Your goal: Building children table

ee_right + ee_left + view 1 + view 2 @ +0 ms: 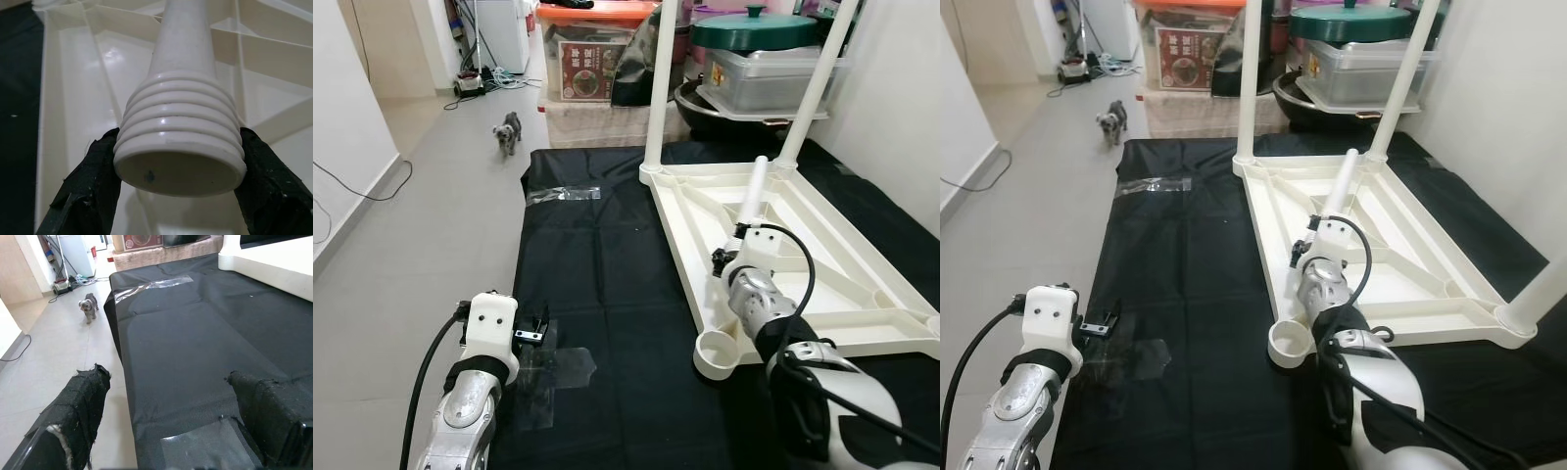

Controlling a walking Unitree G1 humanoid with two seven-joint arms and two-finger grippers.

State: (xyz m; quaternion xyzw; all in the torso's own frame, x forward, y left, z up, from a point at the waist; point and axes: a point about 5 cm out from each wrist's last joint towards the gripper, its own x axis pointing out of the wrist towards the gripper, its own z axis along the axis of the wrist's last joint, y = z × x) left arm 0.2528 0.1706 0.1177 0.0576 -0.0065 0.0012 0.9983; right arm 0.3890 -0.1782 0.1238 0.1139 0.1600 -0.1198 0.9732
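The right gripper pinches a threaded table leg above the upturned tabletop's near rim; the left gripper, fingers spread, hovers over the black mat's edge.

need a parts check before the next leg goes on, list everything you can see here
table top: 1, cream, upside down on the black mat
fitted legs: 3, cream, upright in the two far corner sockets and the near right one
loose leg: 1, cream, held over the table top, threaded end in the right tool
empty socket: 1, cream, near corner
black mat: 1, draped over a raised table
clear tape: strips on the mat, far edge and near the left tool
storage bins: stacked behind the mat, one with a green lid
small dog: 1, grey, on the floor
left tool: open, over the mat
right tool: shut on the loose leg
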